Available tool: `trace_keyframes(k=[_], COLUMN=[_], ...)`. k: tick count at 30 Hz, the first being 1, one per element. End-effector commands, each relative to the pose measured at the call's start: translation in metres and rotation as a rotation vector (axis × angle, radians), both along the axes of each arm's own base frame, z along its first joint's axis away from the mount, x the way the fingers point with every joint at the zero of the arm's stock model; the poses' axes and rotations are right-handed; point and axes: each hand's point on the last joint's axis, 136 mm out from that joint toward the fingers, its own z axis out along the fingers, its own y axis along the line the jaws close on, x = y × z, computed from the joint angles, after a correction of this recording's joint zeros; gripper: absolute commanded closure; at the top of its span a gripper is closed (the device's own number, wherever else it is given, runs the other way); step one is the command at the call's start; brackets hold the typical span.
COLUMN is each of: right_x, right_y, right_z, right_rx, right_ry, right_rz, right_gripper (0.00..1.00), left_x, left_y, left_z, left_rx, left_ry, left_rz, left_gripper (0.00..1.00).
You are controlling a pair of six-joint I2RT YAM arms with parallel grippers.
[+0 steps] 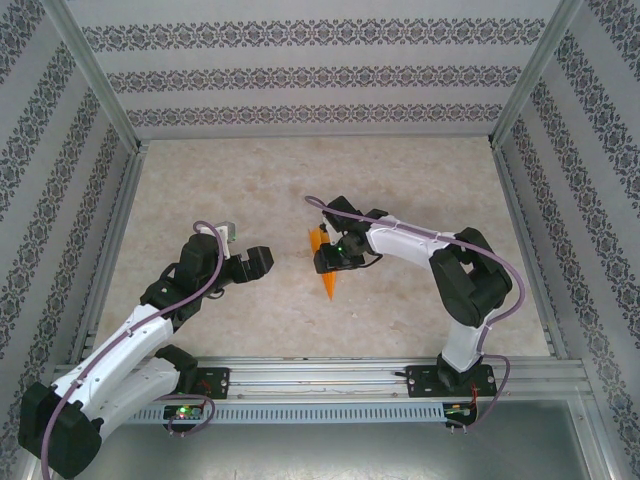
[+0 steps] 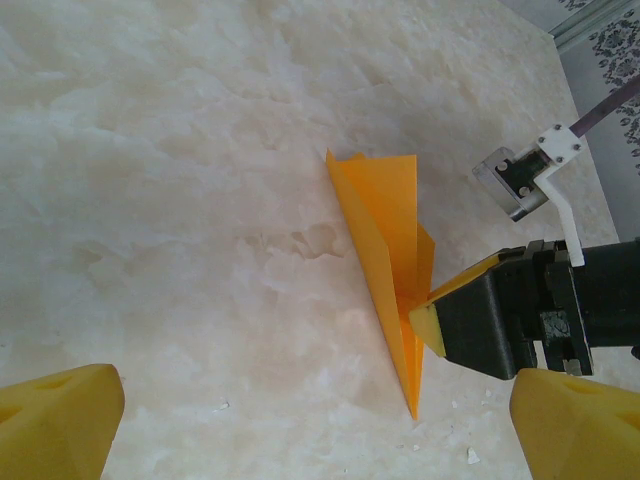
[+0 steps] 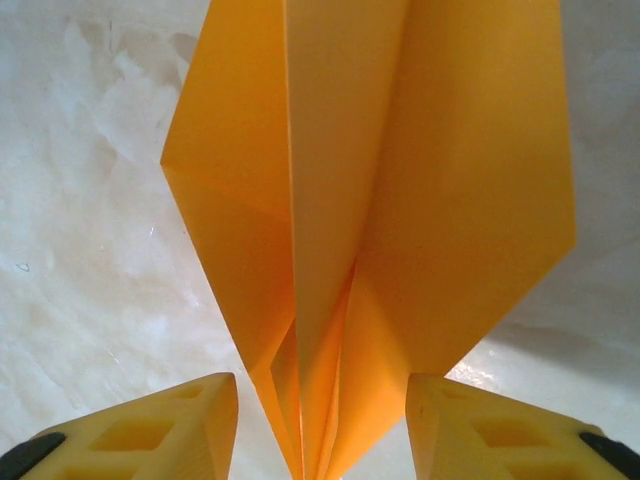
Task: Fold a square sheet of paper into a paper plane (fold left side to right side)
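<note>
On the table (image 1: pixel 250 180), paper (image 1: pixel 328 284) points nearward; right end effector (image 3: pixel 322 425) straddles it, grip unclear.

I am counting: orange sheet of paper (image 2: pixel 385 225), 1 | my arms, 2 (left arm (image 1: pixel 125 345), right arm (image 1: pixel 455 285)) | my grippers, 2 (left gripper (image 1: pixel 260 262), right gripper (image 3: pixel 320 400)) | table (image 1: pixel 300 180), 1

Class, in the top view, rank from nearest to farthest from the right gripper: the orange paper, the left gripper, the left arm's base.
From the right gripper:
1. orange paper, between its fingers.
2. left gripper, to its left.
3. left arm's base, at the near edge, left.
</note>
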Motion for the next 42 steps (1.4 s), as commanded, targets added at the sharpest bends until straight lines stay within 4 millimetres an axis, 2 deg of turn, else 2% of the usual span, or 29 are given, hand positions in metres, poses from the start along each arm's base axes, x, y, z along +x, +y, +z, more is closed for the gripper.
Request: trace_keyframes(k=[1,14,42], right_x=[0.001,0.001,-0.003], right_y=[0.001,0.004,0.013], right_z=[-0.004,-0.012,-0.034], right_rx=[-0.032,-0.05,-0.104], right_ry=[0.002,0.012,0.049], right_rz=[0.012,0.017,0.021], right_gripper=[0.56,0.7,0.82], left_x=[0.0,-0.001,-0.004], left_y=[0.008,0.011,0.016], left_z=[0.001,0.0,-0.003], left_rx=[0.028,0.034,0.038], left_ry=[-0.01,-0.008,-0.008], left_rz=[0.012,0.017,0.028], left_gripper=[0.01,0.01,0.0])
